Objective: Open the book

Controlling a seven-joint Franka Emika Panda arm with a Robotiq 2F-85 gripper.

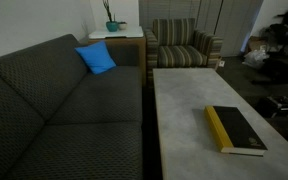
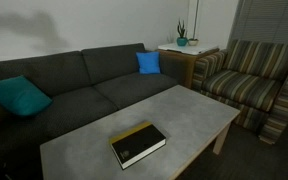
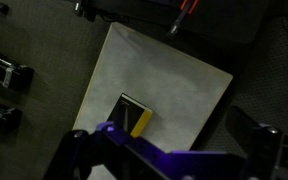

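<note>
The book [image 1: 235, 130] lies shut and flat on the grey coffee table [image 1: 184, 100], black cover up and yellow edge showing. In the other exterior view the book [image 2: 138, 144] sits near the table's front edge [image 2: 94, 150]. Neither exterior view shows the arm. From high above, the wrist view looks down on the table [image 3: 174, 80], with the book [image 3: 136, 116] small near its lower edge. My gripper [image 3: 169, 145] hangs well above it, open, its fingers [image 3: 79, 148] spread wide with nothing between them.
A dark grey sofa [image 2: 74, 80] runs along one side of the table, with a blue cushion [image 1: 96, 58] and a teal cushion [image 2: 16, 96]. A striped armchair [image 2: 249, 80] and a side table with a plant [image 2: 181, 42] stand beyond. Dumbbells [image 3: 4, 72] lie on the floor.
</note>
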